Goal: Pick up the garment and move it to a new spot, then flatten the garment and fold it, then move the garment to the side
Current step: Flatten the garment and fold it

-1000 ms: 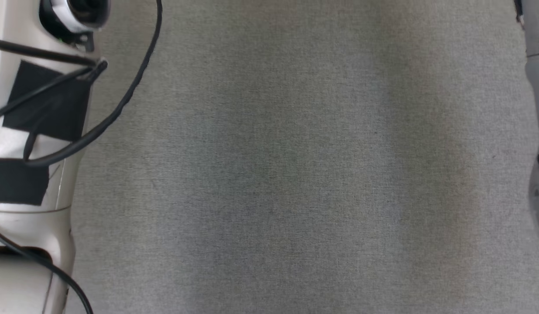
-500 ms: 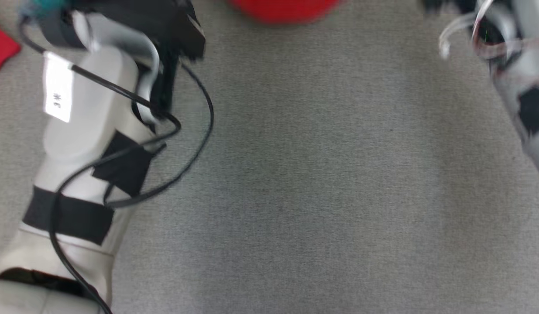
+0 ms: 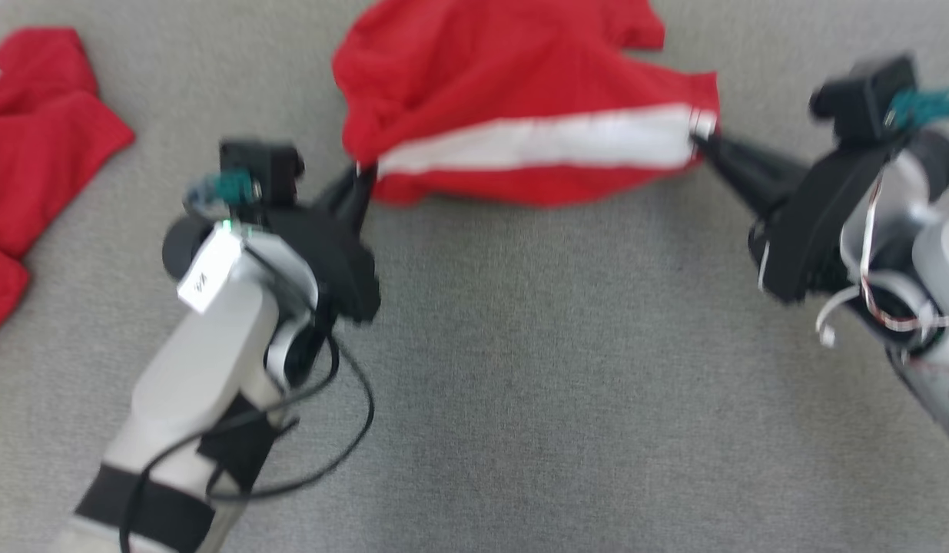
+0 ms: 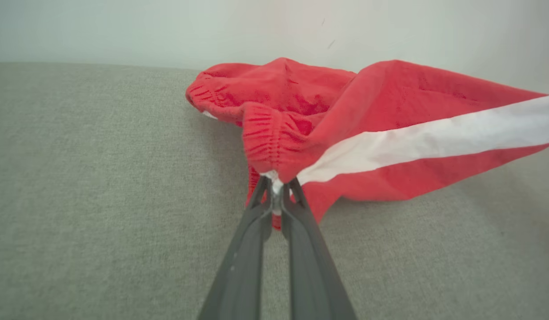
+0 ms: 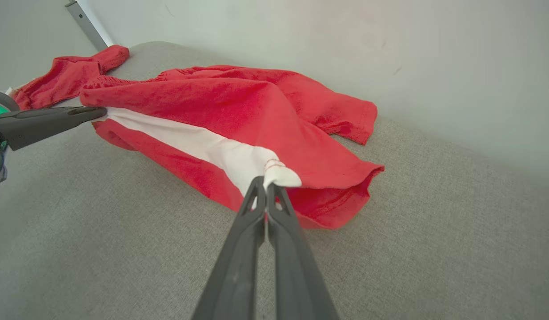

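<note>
1. Garment: red, w/ one white stripe, used here as ref. The stripe runs taut between the two hands. Cloth on the far side of the stripe sags onto the grey fabric-covered worktop, toward the wall. Cloth on the near side of the stripe hangs as a short flap. From where I stand I cannot tell whether its lower edge touches the worktop or sits just above it.

2. Why held so (judgement): a grip at both ends of the stripe gives one straight, tensioned edge. The item can then be carried spread out, not bunched, and laid down w/ little smoothing req'd. The step in hand looks like the carry to a new spot. Flatten and fold are not yet done.

3. Left hand: fingers pressed together, pinching the stripe end at the elastic waistband. Only a small tuft of cloth sits between the tips.

4. Right hand: fingers pressed together, pinching the opp. stripe end at the hem corner. The bite is thin, so a slip here is the likely fault if tension rises.

5. Other: a second red cloth lies crumpled on the worktop, well apart from the stripe, out past its waistband end. Neither hand touches it.
</note>
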Motion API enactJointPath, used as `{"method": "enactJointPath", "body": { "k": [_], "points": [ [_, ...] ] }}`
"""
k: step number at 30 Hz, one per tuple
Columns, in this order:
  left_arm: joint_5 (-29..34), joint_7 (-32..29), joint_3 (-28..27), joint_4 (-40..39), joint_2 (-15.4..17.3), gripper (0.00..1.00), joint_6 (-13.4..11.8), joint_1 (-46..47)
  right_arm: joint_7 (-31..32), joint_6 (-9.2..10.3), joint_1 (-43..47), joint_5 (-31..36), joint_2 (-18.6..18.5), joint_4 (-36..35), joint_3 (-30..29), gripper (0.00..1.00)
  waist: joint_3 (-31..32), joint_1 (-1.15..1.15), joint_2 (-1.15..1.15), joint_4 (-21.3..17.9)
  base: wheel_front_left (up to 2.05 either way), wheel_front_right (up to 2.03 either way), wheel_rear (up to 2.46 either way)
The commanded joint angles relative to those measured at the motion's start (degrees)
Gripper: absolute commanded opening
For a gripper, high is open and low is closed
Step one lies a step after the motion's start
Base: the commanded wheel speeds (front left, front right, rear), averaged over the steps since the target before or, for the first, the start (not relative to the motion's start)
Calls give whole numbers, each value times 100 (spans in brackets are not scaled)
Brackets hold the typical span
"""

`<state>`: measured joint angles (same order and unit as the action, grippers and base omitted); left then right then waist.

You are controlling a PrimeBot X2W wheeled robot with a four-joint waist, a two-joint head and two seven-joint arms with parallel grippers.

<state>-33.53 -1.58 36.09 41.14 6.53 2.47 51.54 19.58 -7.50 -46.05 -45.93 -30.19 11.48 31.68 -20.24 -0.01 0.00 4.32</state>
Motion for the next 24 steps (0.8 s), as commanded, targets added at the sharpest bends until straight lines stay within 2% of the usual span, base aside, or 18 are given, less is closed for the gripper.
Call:
{"method": "enactJointPath", "body": {
  "k": [1,7,11,19,24],
  "points": [
    [49,-22,36,-50,59,0,-2,-150,71,0,131,-40,-56,-43,-77,0,337,1,0,19,0,0,0],
    [-25,-336,201,-398,320,0,-72,-857,1113,0,1065,-123,-122,-586,-406,0,760,1,0,-23,0,0,0],
    [-279,-538,208,-667,452,0,-56,-1466,1969,-1,1853,-201,-14,-958,-767,0,1066,1,0,-50,0,0,0],
    [-654,-824,161,-1297,770,0,11,-2321,3029,-1,2989,-329,248,-1640,-1507,0,1420,1,0,-67,0,0,0],
    [-780,-1038,191,-1917,1066,0,-85,-2832,3562,-1,3514,-261,451,-2079,-2023,0,1510,1,0,-82,0,0,0]
  ]
}}
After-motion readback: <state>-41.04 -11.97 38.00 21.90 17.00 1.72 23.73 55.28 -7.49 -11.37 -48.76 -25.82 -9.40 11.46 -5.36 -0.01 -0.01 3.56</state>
